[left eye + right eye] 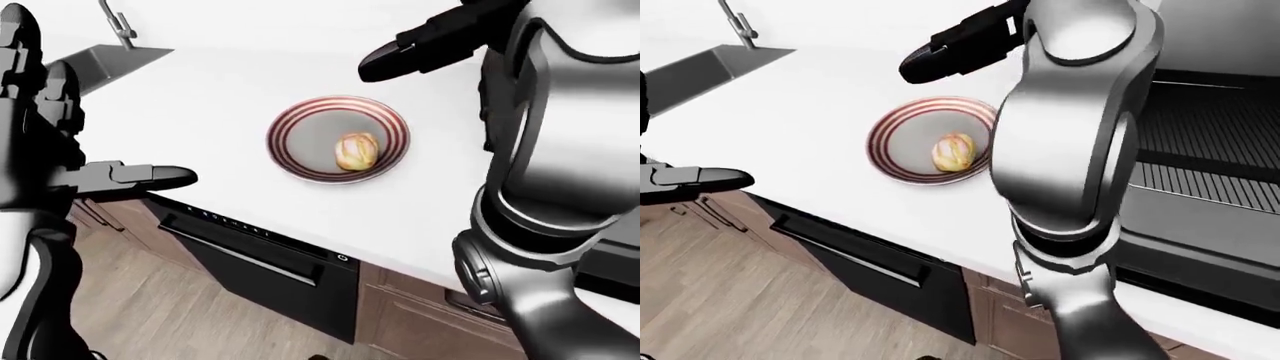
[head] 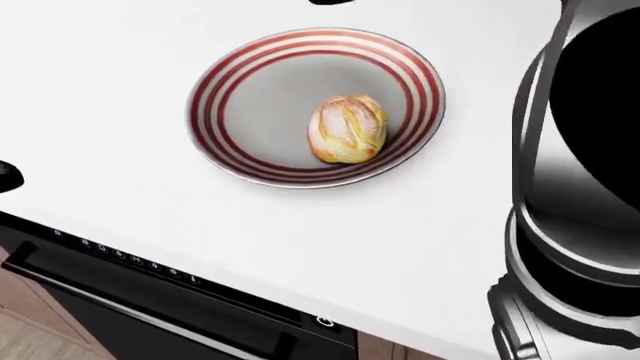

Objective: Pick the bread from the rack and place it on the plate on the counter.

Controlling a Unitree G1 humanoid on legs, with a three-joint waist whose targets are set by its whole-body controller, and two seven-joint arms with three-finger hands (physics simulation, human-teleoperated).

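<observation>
The bread (image 2: 348, 128), a golden crusty roll, lies on the right part of the red-striped plate (image 2: 235, 105) on the white counter (image 2: 120, 90). It also shows in the left-eye view (image 1: 357, 151). My right hand (image 1: 400, 54) is raised above and beyond the plate, fingers open and empty, well clear of the bread. My left hand (image 1: 150, 177) hovers open and empty over the counter's near edge, left of the plate.
A black dishwasher (image 1: 260, 259) with a control strip sits under the counter. A sink with a faucet (image 1: 118, 26) is at the upper left of the left-eye view. A dark ribbed rack (image 1: 1210, 150) stands at the right of the right-eye view. Wood floor lies below.
</observation>
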